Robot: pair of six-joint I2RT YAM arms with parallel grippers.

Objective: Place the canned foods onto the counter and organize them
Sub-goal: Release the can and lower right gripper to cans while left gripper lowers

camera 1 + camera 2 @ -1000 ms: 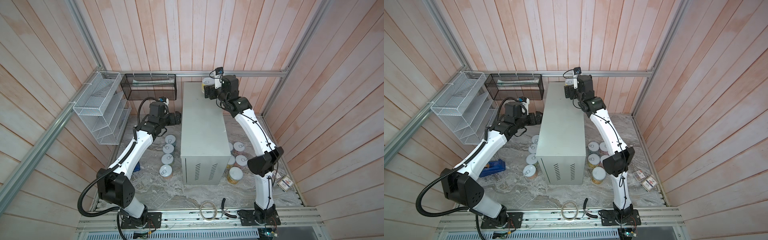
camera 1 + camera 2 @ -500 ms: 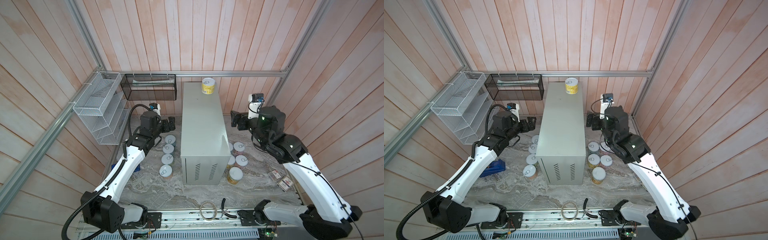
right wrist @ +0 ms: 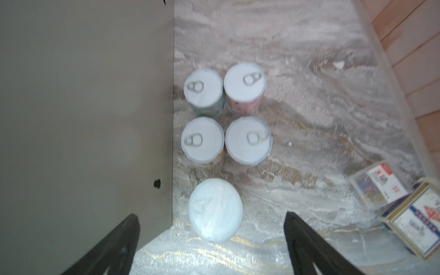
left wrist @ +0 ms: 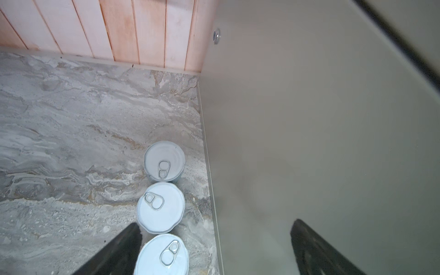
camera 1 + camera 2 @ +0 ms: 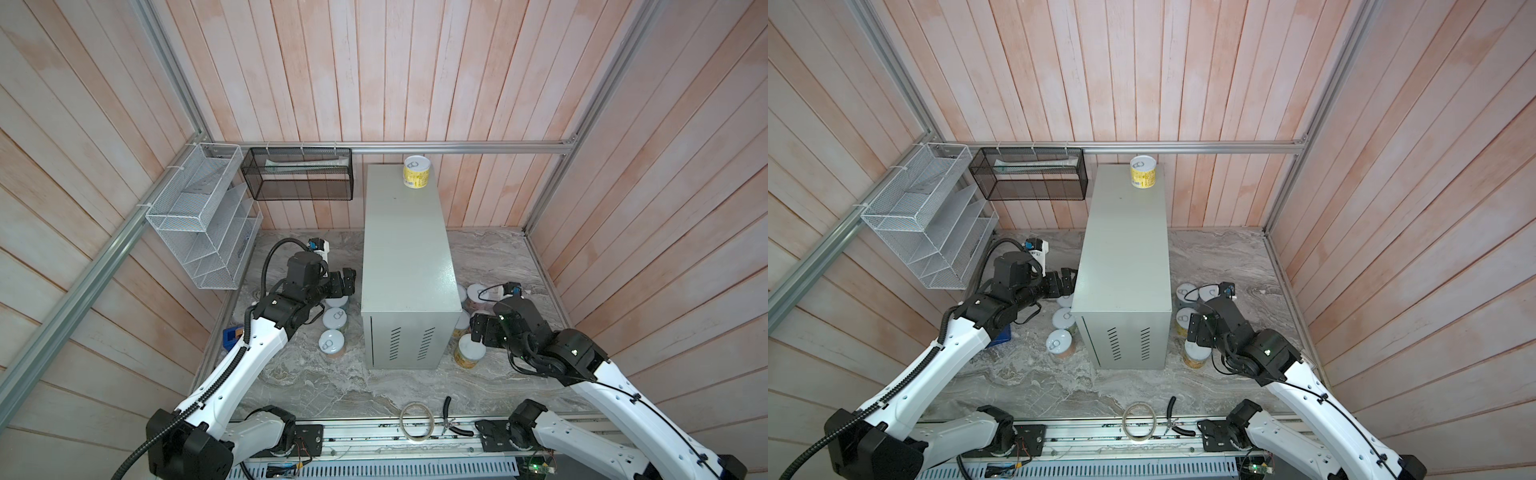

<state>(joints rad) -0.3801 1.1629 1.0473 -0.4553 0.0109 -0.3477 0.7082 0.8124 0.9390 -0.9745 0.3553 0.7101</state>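
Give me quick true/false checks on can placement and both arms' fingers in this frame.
1. A yellow can stands on the counter. True.
2. The right arm grips a can. False: the right fingers are open and empty above the cans on the marble.
3. The right wrist view shows five cans beside the counter. True.
4. The left arm's grasp is shut. False: the left fingers are open and empty above a row of cans.

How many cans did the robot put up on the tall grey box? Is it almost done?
Just starting. Done: one yellow can stands on the counter, at its far end. In hand: nothing; the left gripper and right gripper are both open above cans. Left: five cans on the marble right of the counter, at least three cans left of it.
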